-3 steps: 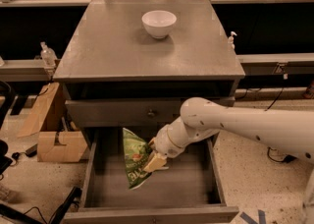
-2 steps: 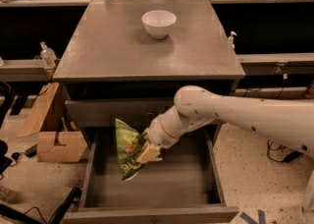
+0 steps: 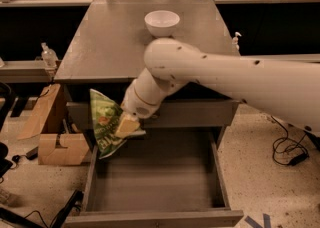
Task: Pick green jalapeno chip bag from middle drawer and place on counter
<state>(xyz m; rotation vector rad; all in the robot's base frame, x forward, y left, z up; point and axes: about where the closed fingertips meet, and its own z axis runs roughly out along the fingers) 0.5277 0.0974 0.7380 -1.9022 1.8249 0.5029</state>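
Note:
My gripper is shut on the green jalapeno chip bag and holds it in the air above the left side of the open middle drawer, just below the front edge of the counter. The bag hangs tilted, its lower end over the drawer's left wall. The drawer floor is bare. My white arm reaches in from the right and hides part of the counter's front.
A white bowl stands near the back of the counter. Cardboard boxes lie on the floor left of the cabinet. A small bottle stands on a side shelf at left. Cables lie on the floor at right.
My gripper has lifted the chip bag up out of the drawer and carried it left, from near the drawer floor to just under the counter edge.

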